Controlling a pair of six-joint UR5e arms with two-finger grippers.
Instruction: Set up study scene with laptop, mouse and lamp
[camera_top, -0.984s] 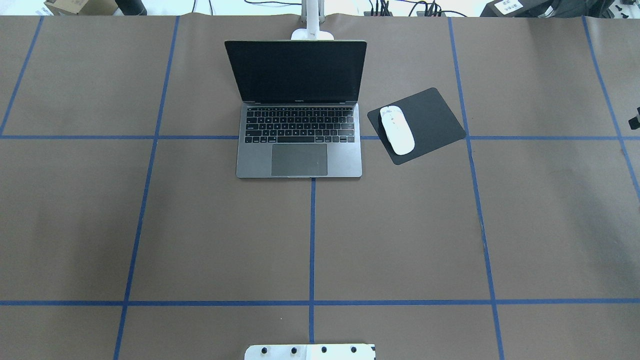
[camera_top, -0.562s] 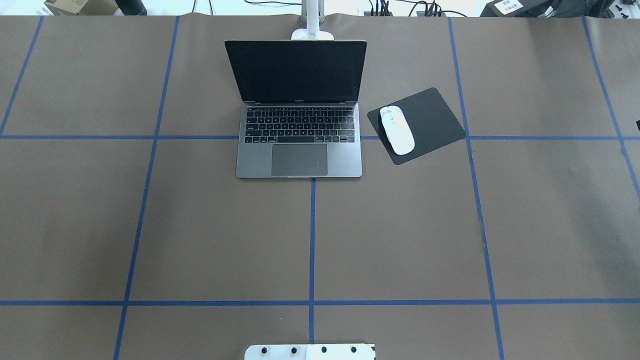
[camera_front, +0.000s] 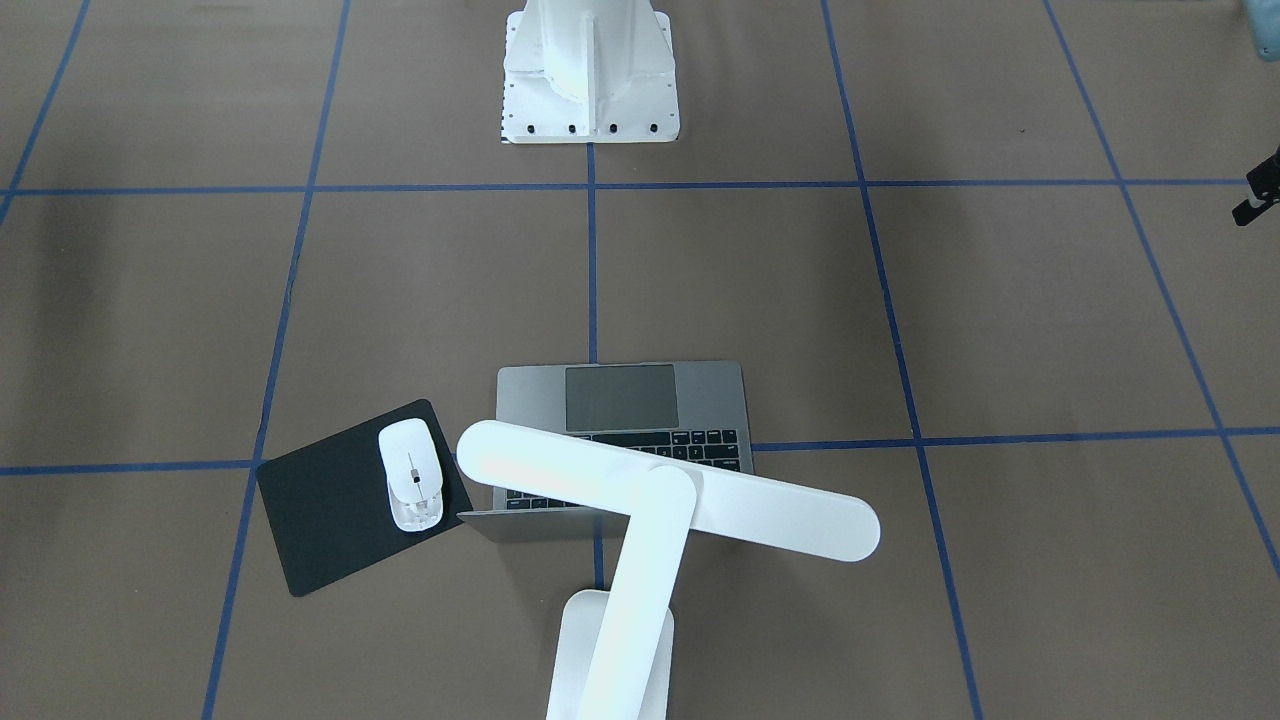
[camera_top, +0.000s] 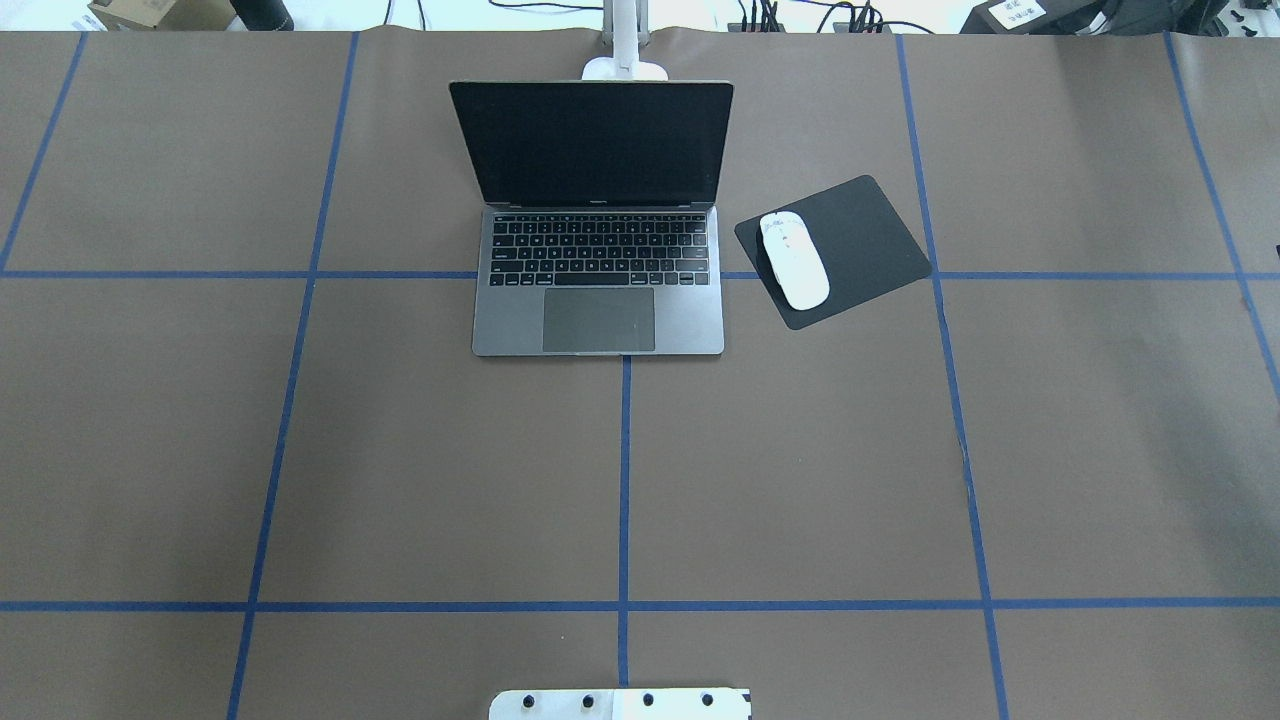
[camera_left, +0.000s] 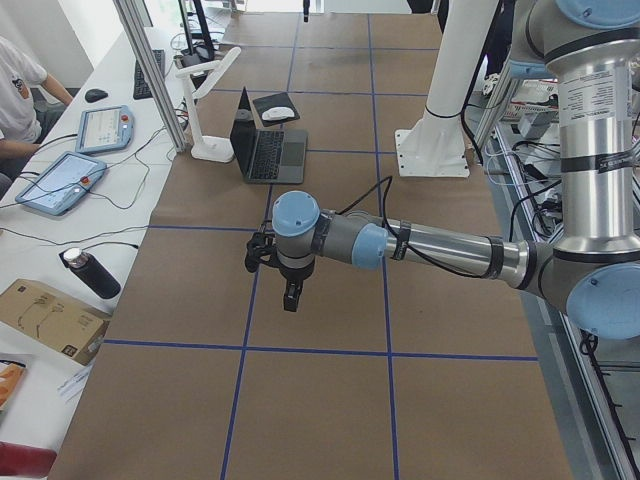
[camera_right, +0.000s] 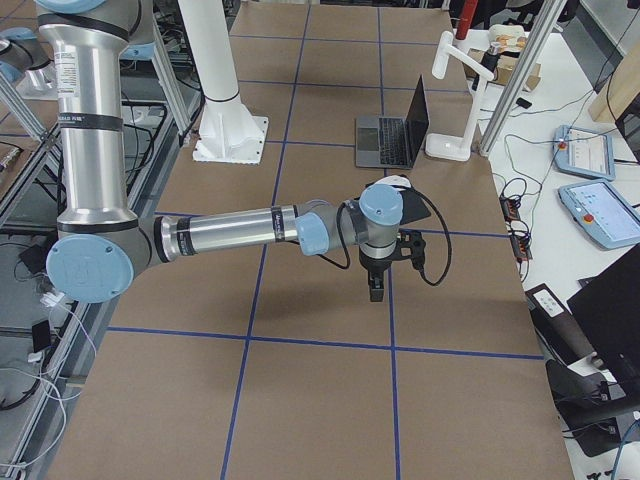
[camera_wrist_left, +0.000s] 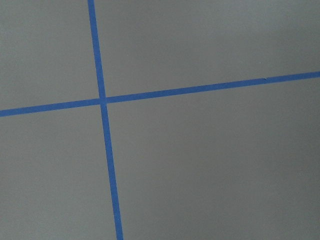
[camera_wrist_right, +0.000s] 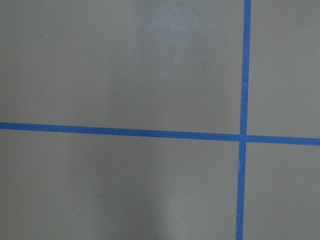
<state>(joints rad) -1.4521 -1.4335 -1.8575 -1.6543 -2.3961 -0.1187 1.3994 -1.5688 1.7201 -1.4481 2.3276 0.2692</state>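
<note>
The open laptop (camera_top: 598, 320) stands at the table's far middle, at the near middle in the front view (camera_front: 520, 395). The white mouse (camera_top: 795, 260) lies on a black mat (camera_top: 860, 240) to its right, to its left in the front view (camera_front: 410, 475). The white lamp (camera_front: 770, 505) stands behind the laptop with its bar head over the keyboard; only its base (camera_top: 625, 68) shows overhead. My left gripper (camera_left: 290, 292) hangs over bare table at the left end, my right gripper (camera_right: 376, 285) at the right end. I cannot tell whether either is open or shut. Both wrist views show only paper and blue tape.
The white robot pedestal (camera_front: 590, 70) is bolted at the near middle edge. Brown paper with blue tape lines (camera_top: 624, 480) covers the table. Tablets (camera_left: 60, 180), a bottle (camera_left: 90, 272) and cables lie on the bench beyond the far edge.
A black piece of my right gripper at the overhead view's right edge has slid almost fully out of frame. The laptop, mouse and lamp have not moved.
</note>
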